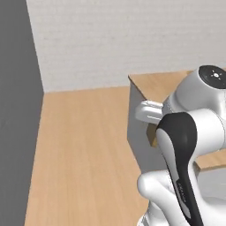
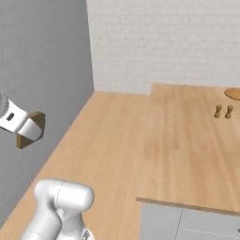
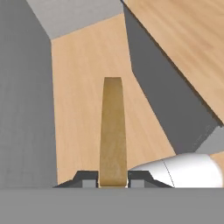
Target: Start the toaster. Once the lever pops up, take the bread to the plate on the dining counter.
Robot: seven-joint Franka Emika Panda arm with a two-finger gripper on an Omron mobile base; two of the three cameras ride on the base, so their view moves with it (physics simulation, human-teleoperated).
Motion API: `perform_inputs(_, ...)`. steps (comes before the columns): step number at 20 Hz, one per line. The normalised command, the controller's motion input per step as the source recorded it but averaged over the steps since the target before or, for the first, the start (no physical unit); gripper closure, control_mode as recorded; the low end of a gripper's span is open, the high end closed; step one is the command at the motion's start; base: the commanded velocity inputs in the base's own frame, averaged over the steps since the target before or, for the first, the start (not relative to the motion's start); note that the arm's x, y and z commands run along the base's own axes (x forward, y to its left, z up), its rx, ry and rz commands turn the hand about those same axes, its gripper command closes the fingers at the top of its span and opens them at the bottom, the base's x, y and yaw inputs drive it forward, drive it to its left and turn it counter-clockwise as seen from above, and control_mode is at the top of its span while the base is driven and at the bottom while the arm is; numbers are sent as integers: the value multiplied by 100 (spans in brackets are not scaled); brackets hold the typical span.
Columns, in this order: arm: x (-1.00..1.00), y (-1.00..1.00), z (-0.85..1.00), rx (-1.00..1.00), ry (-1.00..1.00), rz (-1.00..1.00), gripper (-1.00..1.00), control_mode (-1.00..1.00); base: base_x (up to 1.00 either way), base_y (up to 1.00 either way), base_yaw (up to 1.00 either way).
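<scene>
My gripper [image 2: 26,132] hangs at the left, above the wooden floor, shut on the bread [image 2: 36,123], a thin golden-brown slice. In the hand view the bread [image 3: 113,131] stands edge-on between the two dark fingertips [image 3: 89,178]. The dining counter [image 2: 192,145] is the light-wood top to the right, apart from the gripper. At its far right edge lies the tan plate [image 2: 233,93], cut off by the picture. The same dining counter [image 1: 160,84] sits behind my arm, and shows as the dining counter [image 3: 188,39] at the upper right. The toaster is out of view.
A grey wall [image 2: 42,70] rises close on the left, and a white brick wall [image 2: 164,42] closes the back. Two small wooden shakers [image 2: 223,111] stand on the counter near the plate. The counter's grey side panel [image 3: 170,100] drops to the wooden floor [image 1: 84,150].
</scene>
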Motion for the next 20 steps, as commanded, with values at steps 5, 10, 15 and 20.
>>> perform_inputs(5, 0, 0, 0, 0, 0, 0, 100, 100, 100, 28, -44)
perform_inputs(10, 0, 0, 0, 0, 0, 0, 100, 100, 89, 64, -42)
perform_inputs(15, 0, 0, 0, 0, 0, 0, 100, 100, 82, 82, -40)
perform_inputs(20, 0, 0, 0, 0, 0, 0, 100, 100, 78, 96, -40)
